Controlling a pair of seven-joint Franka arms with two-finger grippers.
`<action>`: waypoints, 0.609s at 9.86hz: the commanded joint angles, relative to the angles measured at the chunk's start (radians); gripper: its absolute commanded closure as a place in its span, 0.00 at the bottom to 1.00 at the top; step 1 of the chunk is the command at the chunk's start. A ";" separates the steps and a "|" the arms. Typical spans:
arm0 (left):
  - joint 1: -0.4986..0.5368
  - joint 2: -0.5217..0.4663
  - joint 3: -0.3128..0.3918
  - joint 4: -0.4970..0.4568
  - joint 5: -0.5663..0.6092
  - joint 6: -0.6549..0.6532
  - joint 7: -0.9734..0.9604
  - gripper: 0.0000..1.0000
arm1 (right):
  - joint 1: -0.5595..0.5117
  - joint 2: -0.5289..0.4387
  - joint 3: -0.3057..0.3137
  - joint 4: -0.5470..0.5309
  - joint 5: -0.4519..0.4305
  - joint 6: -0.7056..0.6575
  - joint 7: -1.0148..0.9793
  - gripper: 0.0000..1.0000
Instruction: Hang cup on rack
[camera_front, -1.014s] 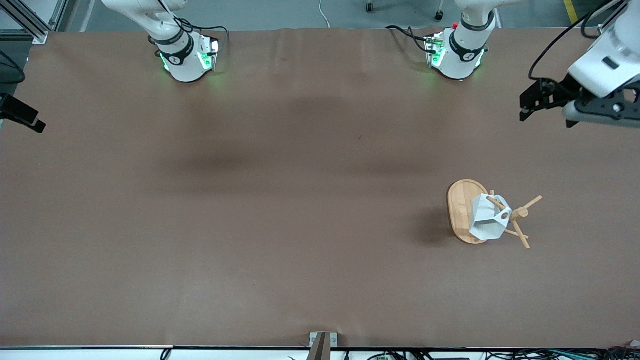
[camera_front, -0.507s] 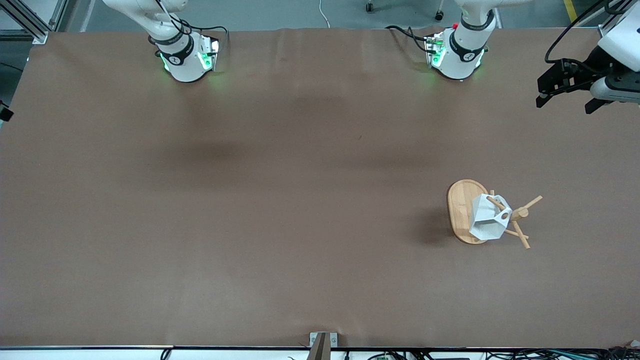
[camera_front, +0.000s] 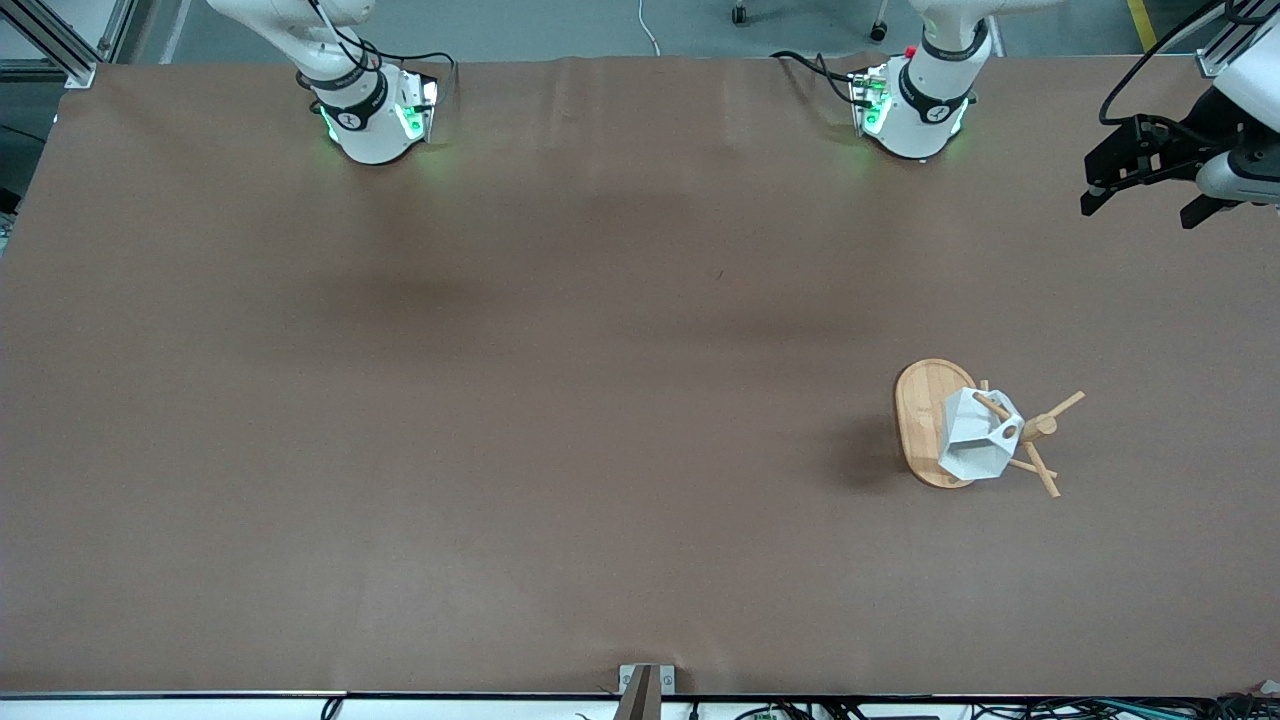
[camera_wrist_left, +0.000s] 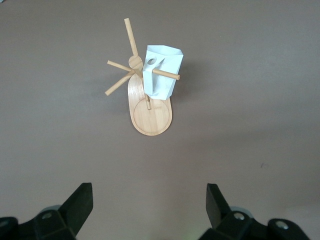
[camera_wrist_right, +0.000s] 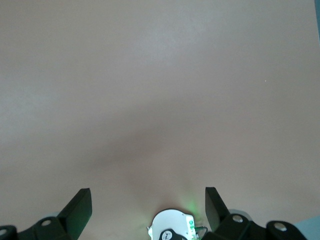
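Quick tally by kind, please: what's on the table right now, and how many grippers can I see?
Small white faceted cup, hanging on a peg: 1
Light bamboo mug rack with oval base: 1
Grippers, both with jaws open and empty: 2 (left gripper, right gripper)
Total: 4

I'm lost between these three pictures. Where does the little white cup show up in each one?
Front view: the cup hangs by its handle on a peg of the rack, toward the left arm's end of the table.
Left wrist view: the cup hangs on the same rack, past the open left gripper.
Right wrist view: not in it; just bare table and another robot arm's white base show.
Shared landmark: the rack's oval bamboo base, seen in the front and left wrist views.
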 joint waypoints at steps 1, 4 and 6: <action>-0.006 0.024 0.003 0.006 0.003 -0.024 -0.002 0.00 | 0.025 -0.006 0.022 0.012 -0.004 -0.024 0.021 0.00; -0.005 0.030 0.003 0.004 0.002 -0.024 -0.007 0.00 | 0.031 -0.003 0.031 0.064 0.000 -0.029 0.022 0.00; -0.002 0.035 0.008 0.007 0.000 -0.024 0.003 0.00 | 0.029 -0.003 0.028 0.066 -0.003 -0.028 0.021 0.00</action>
